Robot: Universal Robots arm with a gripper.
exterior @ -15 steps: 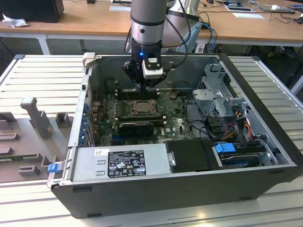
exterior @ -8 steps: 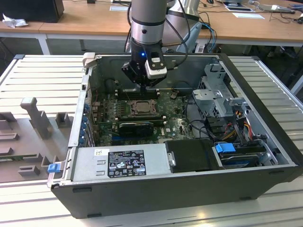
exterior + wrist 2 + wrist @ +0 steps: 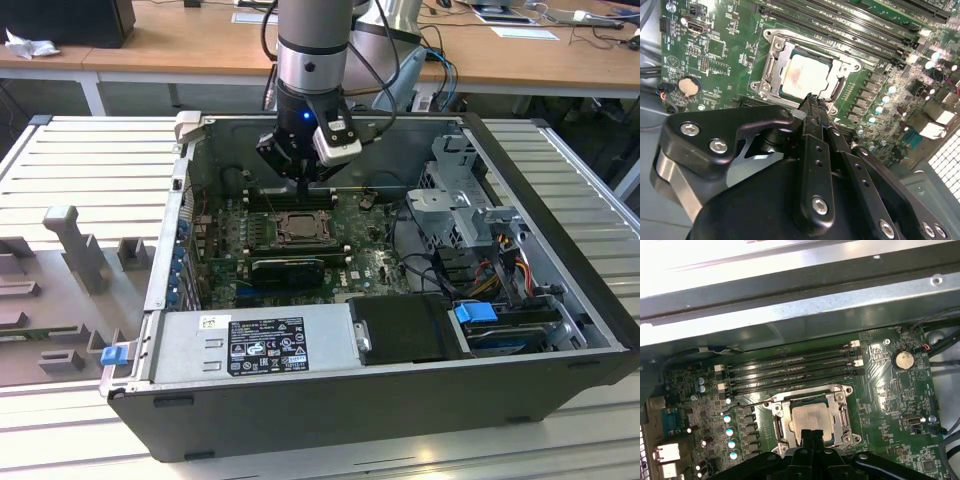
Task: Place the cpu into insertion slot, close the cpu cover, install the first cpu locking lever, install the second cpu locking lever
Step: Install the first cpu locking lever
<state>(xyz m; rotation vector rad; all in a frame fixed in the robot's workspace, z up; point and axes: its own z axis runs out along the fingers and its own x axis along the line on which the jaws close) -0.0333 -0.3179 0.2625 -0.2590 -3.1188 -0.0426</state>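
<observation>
In the exterior view, the open black computer case (image 3: 400,395) lay on its side on the ribbed metal counter (image 3: 90,170), I think so that it could be reached from above. The black end effector (image 3: 303,180) hung close over the square silver-rimmed insertion slot (image 3: 272,228).

In the second wrist view, its fingers (image 3: 812,145) were pressed together on nothing. The tip was near one pale square metal cpu (image 3: 805,75), which sat flat in the slot. One thin silvery cpu cover (image 3: 771,67) seemed lowered around it, probably to hold it down.

In the first wrist view, you had four long black memory slots (image 3: 790,365) and one round coin battery (image 3: 902,359).
</observation>
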